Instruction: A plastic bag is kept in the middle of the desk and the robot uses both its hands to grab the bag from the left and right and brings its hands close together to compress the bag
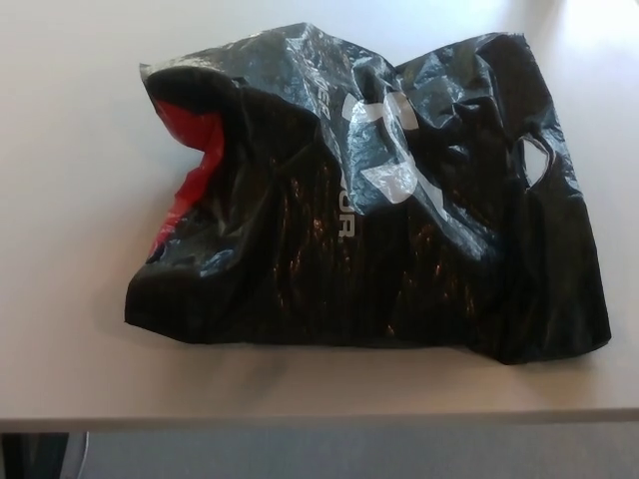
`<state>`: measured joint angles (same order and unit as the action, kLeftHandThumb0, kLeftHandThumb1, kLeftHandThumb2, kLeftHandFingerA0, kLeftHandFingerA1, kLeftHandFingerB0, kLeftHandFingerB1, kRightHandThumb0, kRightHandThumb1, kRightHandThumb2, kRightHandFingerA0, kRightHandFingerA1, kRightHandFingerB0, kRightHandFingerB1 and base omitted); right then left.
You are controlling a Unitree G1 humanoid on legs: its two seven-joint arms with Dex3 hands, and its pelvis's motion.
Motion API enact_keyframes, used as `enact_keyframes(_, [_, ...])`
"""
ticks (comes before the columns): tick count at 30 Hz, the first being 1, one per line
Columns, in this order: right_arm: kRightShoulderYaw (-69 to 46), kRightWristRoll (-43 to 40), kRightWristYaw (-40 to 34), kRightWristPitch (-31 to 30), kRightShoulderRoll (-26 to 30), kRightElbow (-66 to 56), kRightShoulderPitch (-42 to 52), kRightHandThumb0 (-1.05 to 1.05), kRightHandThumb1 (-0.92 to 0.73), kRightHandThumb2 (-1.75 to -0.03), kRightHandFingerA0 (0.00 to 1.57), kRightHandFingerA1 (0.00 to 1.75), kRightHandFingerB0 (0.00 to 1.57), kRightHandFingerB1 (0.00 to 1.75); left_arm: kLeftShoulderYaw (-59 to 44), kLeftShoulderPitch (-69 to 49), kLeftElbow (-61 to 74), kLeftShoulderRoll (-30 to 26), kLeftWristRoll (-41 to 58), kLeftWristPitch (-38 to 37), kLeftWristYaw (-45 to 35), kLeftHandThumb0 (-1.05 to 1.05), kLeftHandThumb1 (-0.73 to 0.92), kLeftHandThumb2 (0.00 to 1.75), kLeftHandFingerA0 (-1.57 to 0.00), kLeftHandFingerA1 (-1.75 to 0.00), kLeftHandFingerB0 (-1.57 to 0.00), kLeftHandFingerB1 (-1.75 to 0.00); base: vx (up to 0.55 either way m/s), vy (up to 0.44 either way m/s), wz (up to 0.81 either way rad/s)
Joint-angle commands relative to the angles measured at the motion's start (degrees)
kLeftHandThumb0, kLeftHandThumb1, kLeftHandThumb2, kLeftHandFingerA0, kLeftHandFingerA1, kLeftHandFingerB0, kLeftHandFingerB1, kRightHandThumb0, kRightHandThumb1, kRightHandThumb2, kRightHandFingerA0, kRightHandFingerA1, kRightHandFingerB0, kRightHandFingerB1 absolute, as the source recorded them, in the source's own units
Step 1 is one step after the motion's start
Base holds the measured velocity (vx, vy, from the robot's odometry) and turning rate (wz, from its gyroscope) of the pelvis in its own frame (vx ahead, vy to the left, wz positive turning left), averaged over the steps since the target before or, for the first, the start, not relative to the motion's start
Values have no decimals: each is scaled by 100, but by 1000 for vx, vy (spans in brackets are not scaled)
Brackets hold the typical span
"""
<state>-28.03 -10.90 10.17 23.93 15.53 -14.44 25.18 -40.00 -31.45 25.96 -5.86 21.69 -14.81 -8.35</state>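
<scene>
Material: black glossy plastic, thin and heavily creased, catching window light along its ridges.
Item: plastic bag (369,210), 1 piece, lying flat and rumpled on the table (70,150), roughly in the middle of the view and filling most of it.
Markings: white logo (384,140) on the upper middle panel, with white lettering running down beside it, only partly legible.
Opening: left end gapes, showing a red lining (195,150) inside; whether anything is in the bag cannot be told.
Handle: die-cut handle hole (536,160) near the right end, pale table showing through it.
Edges: near edge lies close to the front lip of the table; right corner reaches almost to the picture's right border.
Left hand: not in view, so the state of its fingers cannot be told.
Right hand: not in view, fingers likewise cannot be told.
Step in hand: judged as the retreat, with the bag let go and still settling.
Advice, entry: bring both hands in low, 1 to each end, fingers spread wide enough to gather several folds.
Advice, grip: the left end is loose and open, so take the black outer wall rather than the lining alone; on the right, grasp below the handle hole.
Advice, squeeze: move both hands inward evenly, letting the middle buckle upward.
Risk: slick film may slide on the table toward the near edge instead of crumpling.
</scene>
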Motion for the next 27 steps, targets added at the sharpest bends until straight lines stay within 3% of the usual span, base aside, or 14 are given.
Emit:
enact_keyframes(1, [537, -74, 264, 897, -885, 75, 1040, -34, -64, -115, 1, 50, 0, 48, 264, -874, -403, 586, 456, -1258, -1108, -35, 54, 112, -4, -50, 0, -47, 0, 0, 0])
enact_keyframes(2, [622, 25, 271, 742, -907, 208, 1143, -63, -89, -68, 10, 32, 12, 27, 295, -887, -573, 600, 391, -1301, -1121, -35, 54, 112, -4, -50, 0, -47, 0, 0, 0])
enact_keyframes(12, [1133, -200, 693, 251, -650, 1236, 818, -63, -71, -102, 0, 32, 3, 31, 940, -421, -2821, 719, 368, -1890, -1831, -36, 52, 110, -3, -50, 0, -47, 0, 0, 0])
enact_keyframes(14, [1168, -268, 730, 324, -657, 1404, 694, -64, -72, -102, 1, 33, 3, 31, 1018, -348, -3058, 697, 380, -1956, -1907, -73, 66, 105, -4, -45, -10, -44, 0, 0, 0])
enact_keyframes(15, [1160, -258, 697, 293, -643, 1352, 676, -58, -88, -70, 7, 23, 9, 23, 1066, -345, -3048, 705, 415, -1876, -1889, -73, 90, 69, -11, -32, -15, -27, 0, 0, 0])
enact_keyframes(16, [1160, -244, 673, 273, -643, 1313, 680, -65, -71, -101, 2, 35, 4, 31, 1080, -316, -3069, 688, 423, -1863, -1875, -78, 89, 68, -10, -31, -15, -25, 0, 0, 0])
enact_keyframes(17, [1167, -221, 665, 289, -650, 1312, 701, -63, -71, -101, 0, 34, 3, 32, 1082, -276, -3101, 670, 397, -1978, -1851, -36, 53, 111, -2, -50, 0, -47, 0, 0, 0])
enact_keyframes(19, [1167, -219, 678, 319, -649, 1342, 712, -63, -71, -101, 0, 34, 3, 32, 1096, -275, -3096, 691, 368, -2118, -1833, -36, 53, 111, -2, -50, 0, -47, 0, 0, 0])
enact_keyframes(20, [1163, -172, 662, 393, -658, 1397, 684, -60, -92, -66, 6, 28, 7, 27, 1107, -290, -3078, 675, 387, -2083, -1843, -74, 89, 67, -14, -33, -15, -28, 0, 0, 0])
enact_keyframes(21, [1149, -180, 663, 428, -667, 1429, 667, -60, -87, -70, 6, 25, 9, 24, 1123, -289, -3083, 655, 396, -2052, -1845, -82, 71, 108, -5, -44, -11, -43, 0, 0, 0])
enact_keyframes(22, [1126, -223, 669, 453, -683, 1452, 656, -58, -87, -69, 6, 24, 8, 24, 1142, -272, -3094, 643, 385, -2016, -1824, -36, 52, 111, -2, -50, 0, -47, 0, 0, 0])
enact_keyframes(24, [1098, -92, 572, 541, -712, 1483, 648, -60, -88, -68, 9, 25, 11, 25, 1157, -248, -3106, 629, 367, -2021, -1794, -76, 88, 67, -14, -33, -16, -28, 0, 0, 0])
enact_keyframes(25, [1098, -48, 523, 579, -747, 1487, 643, -59, -88, -68, 10, 26, 12, 26, 1156, -253, -3093, 615, 352, -2024, -1779, -36, 52, 110, -2, -50, 0, -47, 0, 0, 0])
enact_keyframes(27, [1109, -97, 496, 612, -828, 1439, 650, -58, -88, -70, 9, 26, 13, 27, 1171, -320, -2976, 604, 261, -2019, -1709, -36, 52, 111, -2, -50, 0, -47, 0, 0, 0])
